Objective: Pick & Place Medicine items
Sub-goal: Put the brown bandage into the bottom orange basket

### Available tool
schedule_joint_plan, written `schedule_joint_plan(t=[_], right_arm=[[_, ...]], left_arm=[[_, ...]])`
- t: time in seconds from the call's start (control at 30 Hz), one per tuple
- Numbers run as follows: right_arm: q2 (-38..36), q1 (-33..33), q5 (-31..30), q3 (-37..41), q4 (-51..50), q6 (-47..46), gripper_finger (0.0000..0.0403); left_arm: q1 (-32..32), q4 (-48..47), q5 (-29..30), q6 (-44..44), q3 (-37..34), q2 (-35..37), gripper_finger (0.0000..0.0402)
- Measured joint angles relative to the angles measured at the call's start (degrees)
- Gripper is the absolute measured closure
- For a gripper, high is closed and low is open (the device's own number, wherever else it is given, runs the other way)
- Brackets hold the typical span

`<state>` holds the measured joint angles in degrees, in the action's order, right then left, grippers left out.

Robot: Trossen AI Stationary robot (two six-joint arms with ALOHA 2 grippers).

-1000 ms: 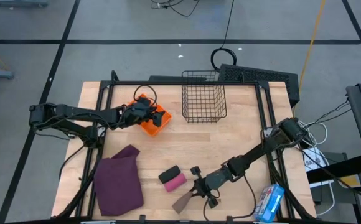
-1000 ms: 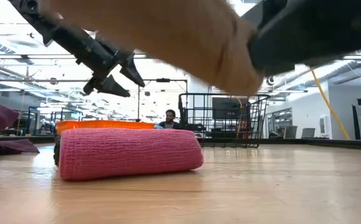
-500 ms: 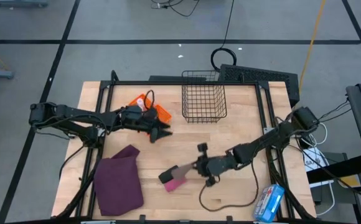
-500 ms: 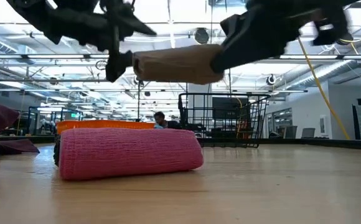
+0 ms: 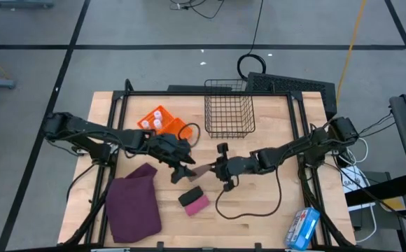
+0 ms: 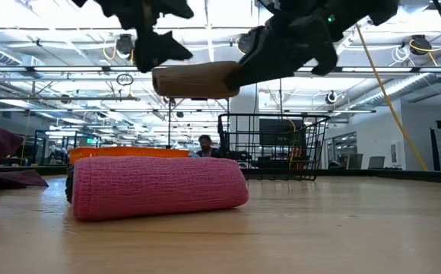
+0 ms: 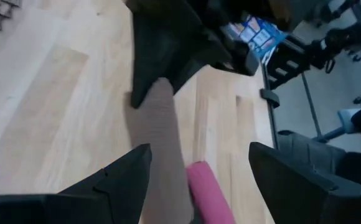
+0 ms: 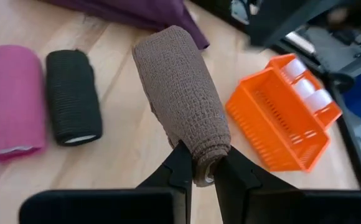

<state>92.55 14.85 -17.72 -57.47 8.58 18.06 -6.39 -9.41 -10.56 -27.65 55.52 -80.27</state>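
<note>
Three small white bottles (image 5: pixel 157 119) stand in the orange tray (image 5: pixel 169 129) at the table's far left; no gripper is near them. My right gripper (image 5: pixel 215 169) is over the table's middle, shut on a tan bandage roll (image 5: pixel 201 170) held level in the air. My left gripper (image 5: pixel 184 170) is open at the roll's free end. In the left wrist view its fingers (image 7: pixel 127 177) stand on either side of the roll (image 7: pixel 162 137). The low view shows the roll (image 6: pixel 194 80) high above the table. My right gripper pinches the tan roll by one end (image 8: pixel 203 158) between its two fingers, coming level from the table's right and lying along the roll. The roll is lifted clear and sticks out level past the fingertips toward the left gripper. My left gripper is open around the roll's free end (image 7: pixel 159 106); I cannot tell whether a finger touches it.
A pink roll (image 5: pixel 199 204) and a black roll (image 5: pixel 190 195) lie side by side just near of the grippers. A maroon cloth (image 5: pixel 133 203) lies near left, a wire basket (image 5: pixel 229 108) stands far centre, and a blue-and-white packet (image 5: pixel 302 227) lies at the near right corner.
My right gripper has lifted the tan roll from the table's near edge and carried it up and toward the table's middle, turning it level. My left gripper has left the orange tray and moved toward the near right, reaching the roll's free end.
</note>
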Motion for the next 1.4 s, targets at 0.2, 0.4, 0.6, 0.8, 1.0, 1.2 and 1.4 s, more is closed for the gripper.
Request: schedule_joint_plan(t=[0.2,0.4,0.6,0.8,1.0,1.2,1.4], right_arm=[[0.0,-0.66,0.0,0.0,1.58,2.99,0.0372],[0.0,-0.66,-0.04,0.0,3.0,5.56,0.0371],[0.01,-0.97,-0.11,0.0,5.21,7.32,0.0372],[0.0,-1.01,1.32,0.0,7.1,8.33,0.037],[0.02,-1.01,0.85,0.0,6.6,8.11,0.0367],[-0.19,-0.98,0.69,0.02,6.65,0.53,0.0314],[-4.26,-0.72,2.05,0.19,3.03,-6.02,0.0271]], left_arm=[[1.24,0.15,-0.01,0.43,1.63,-3.82,0.0128],[2.42,-1.85,-0.46,0.43,1.6,-3.76,0.0128],[2.45,-4.44,-2.92,0.66,1.58,-3.76,0.0128],[2.59,-4.53,-1.32,0.44,1.58,-3.76,0.0129],[2.51,-4.2,0.58,0.8,1.58,-3.76,0.0198],[2.51,-5.62,3.25,3.17,1.58,-2.61,0.0356],[3.74,-16.34,15.73,3.76,1.53,4.04,0.0357]])
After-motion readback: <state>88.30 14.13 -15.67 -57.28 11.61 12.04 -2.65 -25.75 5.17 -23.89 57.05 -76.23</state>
